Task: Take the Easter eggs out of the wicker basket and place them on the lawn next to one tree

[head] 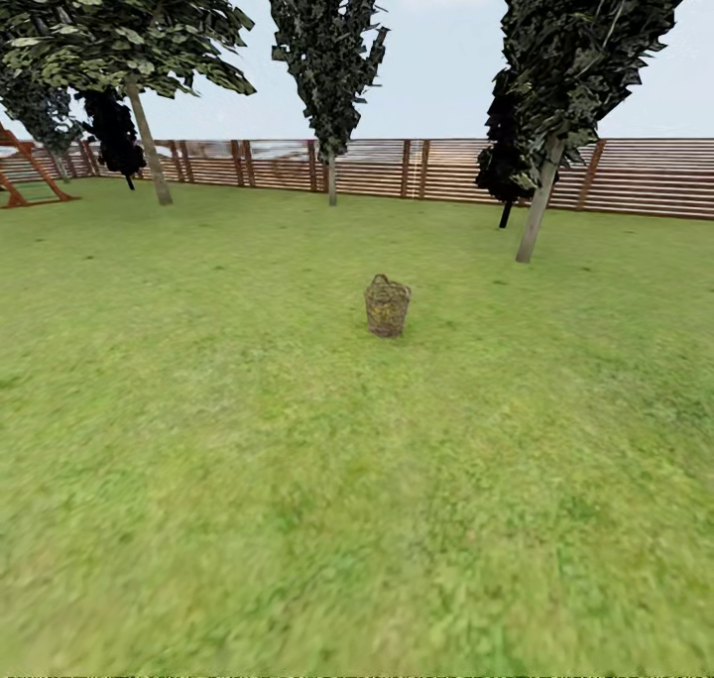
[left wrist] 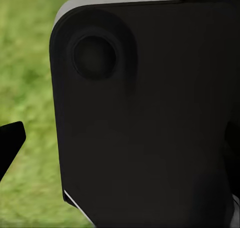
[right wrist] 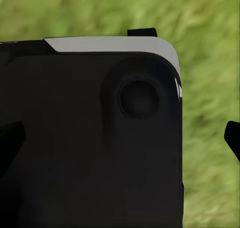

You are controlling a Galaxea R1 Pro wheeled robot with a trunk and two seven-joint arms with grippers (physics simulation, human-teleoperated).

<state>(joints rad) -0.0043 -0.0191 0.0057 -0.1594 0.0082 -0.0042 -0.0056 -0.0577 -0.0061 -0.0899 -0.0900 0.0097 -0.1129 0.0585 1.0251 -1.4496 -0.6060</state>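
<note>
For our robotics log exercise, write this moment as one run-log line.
phase: approach | wicker basket: upright on lawn, ahead | nearest tree: beyond basket, right | eggs: unseen

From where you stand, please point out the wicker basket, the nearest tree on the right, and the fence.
wicker basket (head: 387,307): head view, on its woven side.
tree (head: 536,207): head view, on its pale trunk.
fence (head: 645,177): head view, on its horizontal slats.

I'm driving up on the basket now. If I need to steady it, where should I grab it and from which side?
Probably the rim of the basket, from above. It stands upright on the lawn with its mouth facing up, and small loops stick up at the rim; the woven sides look rounded and wide for a side pinch. It's too distant to judge finer detail.
</note>
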